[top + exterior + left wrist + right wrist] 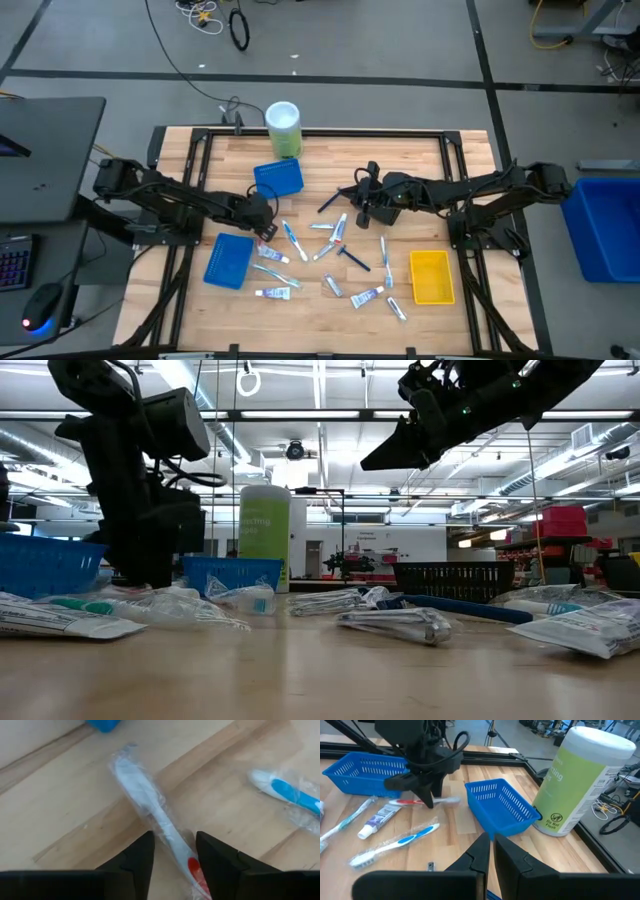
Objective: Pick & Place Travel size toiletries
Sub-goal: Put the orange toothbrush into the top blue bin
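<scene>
From above, the left gripper [266,228] sits low beside the blue basket [279,178], while both wrist views show its parted fingers [137,860] straddling a wrapped red-white toothbrush [155,815]; the raised right gripper [488,849], closed and empty, faces that empty basket [500,805].

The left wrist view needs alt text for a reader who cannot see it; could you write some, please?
The left gripper is open, its two dark fingers straddling a plastic-wrapped white toothbrush with a red handle end that lies diagonally on the wooden table. A second wrapped toothbrush, blue and white, lies apart from it, and part of a blue tray shows at the edge.
</scene>
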{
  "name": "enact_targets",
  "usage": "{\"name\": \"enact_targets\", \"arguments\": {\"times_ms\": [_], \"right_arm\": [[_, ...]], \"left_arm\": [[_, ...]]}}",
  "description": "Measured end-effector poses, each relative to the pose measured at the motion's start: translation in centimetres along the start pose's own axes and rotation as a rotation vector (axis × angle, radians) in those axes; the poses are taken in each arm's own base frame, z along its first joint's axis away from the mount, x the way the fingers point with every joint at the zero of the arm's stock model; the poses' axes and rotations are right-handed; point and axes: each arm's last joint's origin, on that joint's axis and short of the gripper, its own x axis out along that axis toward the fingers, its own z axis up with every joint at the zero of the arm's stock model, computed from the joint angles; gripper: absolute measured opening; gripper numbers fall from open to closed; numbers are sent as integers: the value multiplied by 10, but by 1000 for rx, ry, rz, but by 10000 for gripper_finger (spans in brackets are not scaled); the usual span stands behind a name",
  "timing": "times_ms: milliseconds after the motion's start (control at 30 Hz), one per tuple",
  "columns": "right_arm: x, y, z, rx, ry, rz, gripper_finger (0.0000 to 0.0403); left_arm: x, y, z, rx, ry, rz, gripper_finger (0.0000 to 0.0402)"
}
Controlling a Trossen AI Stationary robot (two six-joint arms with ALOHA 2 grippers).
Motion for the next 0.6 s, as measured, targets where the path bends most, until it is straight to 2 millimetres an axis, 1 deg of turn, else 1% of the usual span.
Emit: {"name": "enact_targets", "arguments": {"times_ms": [200, 300, 433, 600], "right_arm": [[0, 0, 0, -2, 4, 0, 34], [0, 0, 0, -5, 5, 0, 35], [0, 0, 0, -10, 5, 0, 35], [0, 0, 0, -10, 5, 1, 35]], "left_arm": [[-4, 1, 2, -14, -9, -23, 69], [-8, -7, 7, -24, -14, -86, 42], [-19, -19, 17, 19, -32, -140, 27], [-41, -40, 36, 121, -100, -198, 34]]}}
